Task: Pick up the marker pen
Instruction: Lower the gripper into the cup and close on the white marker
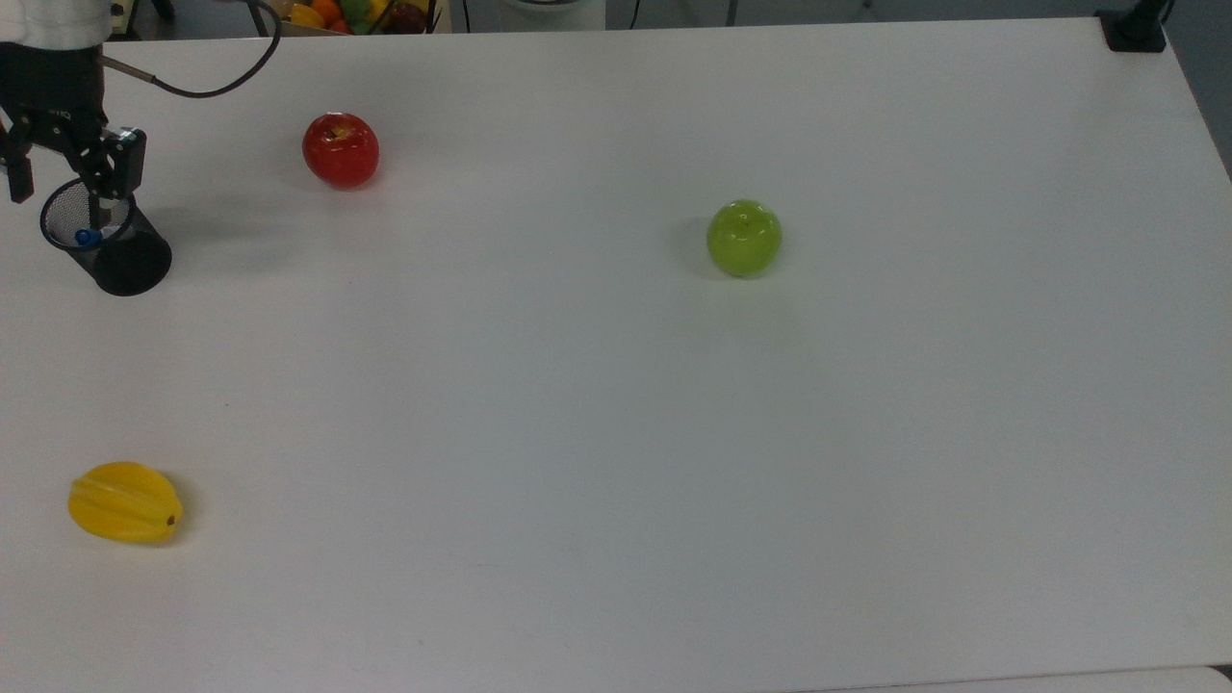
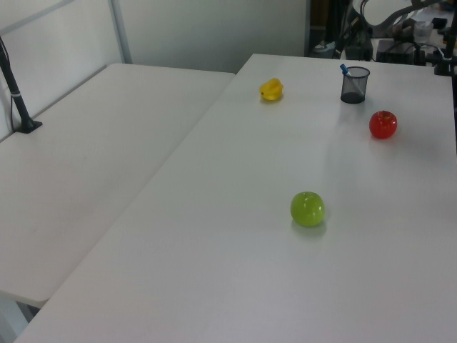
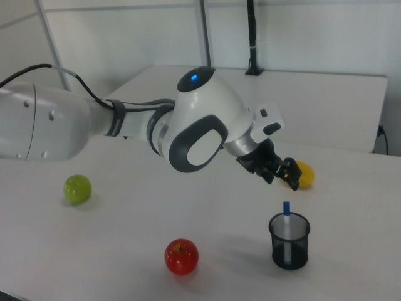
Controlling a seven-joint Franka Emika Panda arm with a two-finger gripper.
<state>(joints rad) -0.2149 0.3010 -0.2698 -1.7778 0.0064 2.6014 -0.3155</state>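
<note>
The marker pen [image 1: 88, 236] stands tilted in a black mesh cup [image 1: 117, 252] at the top view's left, its blue cap up against the rim. In the right view the marker pen [image 3: 286, 209] sticks up out of the cup [image 3: 289, 242], white barrel inside. My gripper [image 1: 56, 209] hangs open over the cup's mouth, one finger on each side. In the right view the gripper [image 3: 285, 177] is a short way above the blue cap, apart from it. The left view shows the cup [image 2: 354, 85] with the marker pen [image 2: 343, 69] leaning out.
A red apple [image 1: 341, 149] lies to the right of the cup in the top view, a green apple [image 1: 744, 238] near the table's middle, and a yellow starfruit [image 1: 125, 502] at the front left. A fruit basket [image 1: 351, 13] stands beyond the table [image 1: 674, 462].
</note>
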